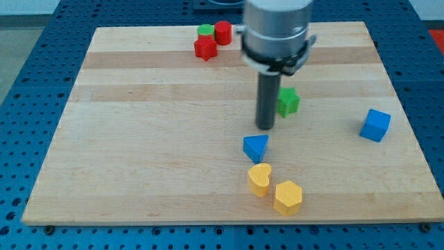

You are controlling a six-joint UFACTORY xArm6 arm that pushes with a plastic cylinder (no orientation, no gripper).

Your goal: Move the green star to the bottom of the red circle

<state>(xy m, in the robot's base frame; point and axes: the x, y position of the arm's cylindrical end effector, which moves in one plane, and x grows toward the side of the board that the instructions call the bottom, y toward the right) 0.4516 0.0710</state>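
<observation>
The green star (288, 101) lies right of the board's middle. My tip (266, 127) rests just to the star's left and a little below it, close to it; I cannot tell if it touches. The red circle (223, 32) stands at the view's top, with a green circle (205, 31) at its left and a red star (205, 48) just below-left of it.
A blue triangle (256, 147) lies just below my tip. A yellow heart (260, 179) and a yellow hexagon (288, 197) sit near the view's bottom. A blue cube (375, 126) is at the right. The wooden board (139, 153) rests on a blue pegboard.
</observation>
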